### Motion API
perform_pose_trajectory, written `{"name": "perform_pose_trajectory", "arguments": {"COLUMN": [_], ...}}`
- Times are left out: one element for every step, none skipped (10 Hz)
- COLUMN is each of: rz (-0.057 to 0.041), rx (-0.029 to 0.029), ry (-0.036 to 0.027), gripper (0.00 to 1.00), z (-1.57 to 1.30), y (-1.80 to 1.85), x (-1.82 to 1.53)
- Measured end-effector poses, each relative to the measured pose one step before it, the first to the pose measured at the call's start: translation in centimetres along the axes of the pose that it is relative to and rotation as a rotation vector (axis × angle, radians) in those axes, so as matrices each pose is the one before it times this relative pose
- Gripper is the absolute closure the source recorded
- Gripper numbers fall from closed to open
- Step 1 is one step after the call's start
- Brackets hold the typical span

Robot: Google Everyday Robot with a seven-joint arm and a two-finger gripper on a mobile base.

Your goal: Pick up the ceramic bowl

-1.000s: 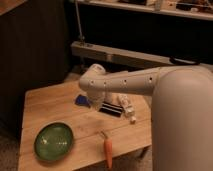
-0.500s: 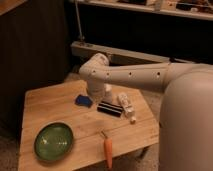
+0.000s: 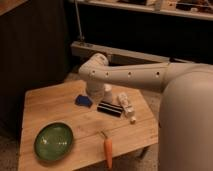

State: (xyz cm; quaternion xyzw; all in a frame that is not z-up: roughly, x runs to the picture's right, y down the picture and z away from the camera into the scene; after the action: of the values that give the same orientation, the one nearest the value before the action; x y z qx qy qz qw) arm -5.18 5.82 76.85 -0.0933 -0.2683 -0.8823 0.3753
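Note:
The ceramic bowl (image 3: 53, 141) is round, shallow and glossy green. It sits upright on the front left of the wooden table (image 3: 50, 102), and nothing is in it. My white arm reaches in from the right and bends down over the back middle of the table. My gripper (image 3: 102, 93) hangs below that bend, above the blue and black items. It is well behind and to the right of the bowl and does not touch it.
A small blue object (image 3: 84, 101), a black striped block (image 3: 109, 109) and a white bottle (image 3: 125, 104) lie in a row mid-table. An orange carrot (image 3: 108, 150) lies near the front edge. A dark wall and a metal shelf rail (image 3: 115, 54) stand behind the table.
My arm's bend has risen and drawn slightly back over the middle of the table. The bowl and the other items have not moved.

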Motion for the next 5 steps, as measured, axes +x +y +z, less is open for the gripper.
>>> {"name": "perform_pose_trajectory", "arguments": {"rz": [0.00145, -0.00038, -0.00089, 0.00398, 0.0127], "rx": [-0.00037, -0.00016, 0.0011, 0.00098, 0.01542], "ry": [0.00033, 0.00026, -0.00078, 0.00294, 0.00281], "gripper": [0.88, 0.88, 0.88, 0.88, 0.88], "z": [-0.001, 0.002, 0.109, -0.025, -0.156], "y": [0.078, -0.009, -0.052, 0.185, 0.061], "x": [-0.04, 0.022, 0.015, 0.025, 0.251]}}
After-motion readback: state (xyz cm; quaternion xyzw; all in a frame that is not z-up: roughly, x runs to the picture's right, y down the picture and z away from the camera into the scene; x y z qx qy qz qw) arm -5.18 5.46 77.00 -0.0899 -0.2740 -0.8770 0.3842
